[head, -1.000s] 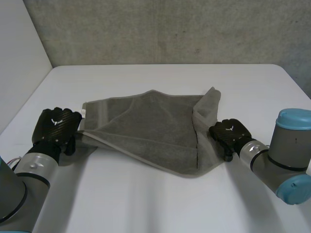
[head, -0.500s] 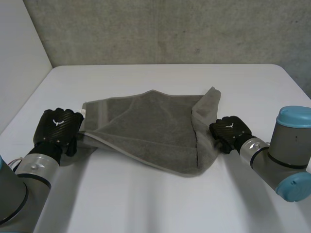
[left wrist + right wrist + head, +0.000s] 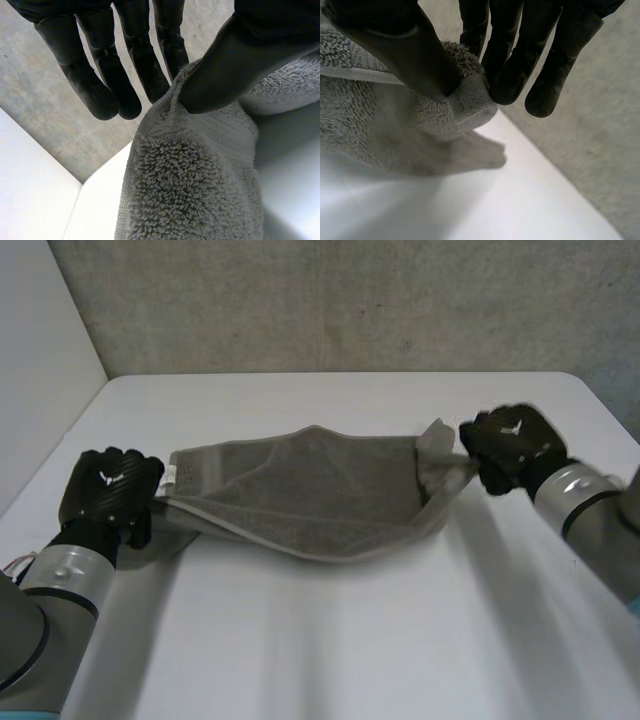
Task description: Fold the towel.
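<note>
Right hand (image 3: 512,445) shifted, towel (image 3: 320,490) edge lifted but slack

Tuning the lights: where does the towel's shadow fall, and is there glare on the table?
Head view: the towel throws a shadow on the table along its near edge; no glare. Right wrist view: shadow under the pinched corner. Left wrist view: table shaded beside the towel.

White surface (image 3: 330,640) stretching wide here, matte and smooth, its far corners rounded. Right behind it stands a rough grey concrete wall (image 3: 350,300), mottled and pitted, meeting the surface's far edge. Over on the left, a plain white panel (image 3: 40,350) runs along the surface's side and joins the wall at the corner.
</note>
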Available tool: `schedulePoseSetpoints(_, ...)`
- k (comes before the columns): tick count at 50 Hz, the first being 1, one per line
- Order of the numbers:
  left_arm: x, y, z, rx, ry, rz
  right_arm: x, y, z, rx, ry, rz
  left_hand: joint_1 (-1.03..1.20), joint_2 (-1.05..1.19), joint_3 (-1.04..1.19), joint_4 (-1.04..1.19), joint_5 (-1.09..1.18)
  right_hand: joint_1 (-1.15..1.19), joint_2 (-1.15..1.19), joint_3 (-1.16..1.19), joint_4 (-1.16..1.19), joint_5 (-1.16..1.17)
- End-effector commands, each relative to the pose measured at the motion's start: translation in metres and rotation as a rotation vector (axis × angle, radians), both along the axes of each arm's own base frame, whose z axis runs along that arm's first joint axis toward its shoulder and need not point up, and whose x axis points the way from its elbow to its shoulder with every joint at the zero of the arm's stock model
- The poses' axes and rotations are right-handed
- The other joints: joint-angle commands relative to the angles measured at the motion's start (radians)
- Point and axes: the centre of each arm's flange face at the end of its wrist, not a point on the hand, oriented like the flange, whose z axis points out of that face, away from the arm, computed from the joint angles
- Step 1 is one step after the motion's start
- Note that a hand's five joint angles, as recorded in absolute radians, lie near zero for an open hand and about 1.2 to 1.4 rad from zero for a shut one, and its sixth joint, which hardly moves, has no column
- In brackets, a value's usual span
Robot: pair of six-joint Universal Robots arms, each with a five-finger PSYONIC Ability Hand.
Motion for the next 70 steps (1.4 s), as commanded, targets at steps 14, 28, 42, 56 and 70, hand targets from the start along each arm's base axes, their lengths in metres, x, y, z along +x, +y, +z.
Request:
schedulePoseSetpoints(14,0.01,0.035,0.016,-0.002,-0.169,-0.011,-0.075,0.057,0.064,0.155,0.242,-0.135,0.002,-0.085,-0.152,-0.123,-0.238,0.089,0.12,0.064,0.064,0.077)
schedulePoseSetpoints(28,0.021,0.085,0.026,-0.054,-0.298,-0.041,-0.089,0.107,0.064,0.2,0.336,-0.09,0.002,-0.085,-0.152,-0.123,-0.238,0.089,0.12,0.064,0.064,0.077)
schedulePoseSetpoints(42,0.012,0.041,0.019,-0.014,-0.279,-0.18,-0.092,0.07,0.049,0.258,0.261,0.02,0.002,-0.085,-0.152,-0.123,-0.238,0.089,0.12,0.064,0.064,0.077)
schedulePoseSetpoints(56,-0.016,-0.062,-0.022,0.093,-0.302,-0.168,-0.061,-0.019,0.001,0.318,0.266,-0.016,0.002,-0.085,-0.152,-0.123,-0.238,0.089,0.12,0.064,0.064,0.077)
schedulePoseSetpoints(70,-0.042,-0.127,-0.051,0.057,-0.312,-0.139,-0.035,-0.082,-0.044,0.228,0.241,-0.105,0.002,-0.085,-0.152,-0.123,-0.238,0.089,0.12,0.064,0.064,0.077)
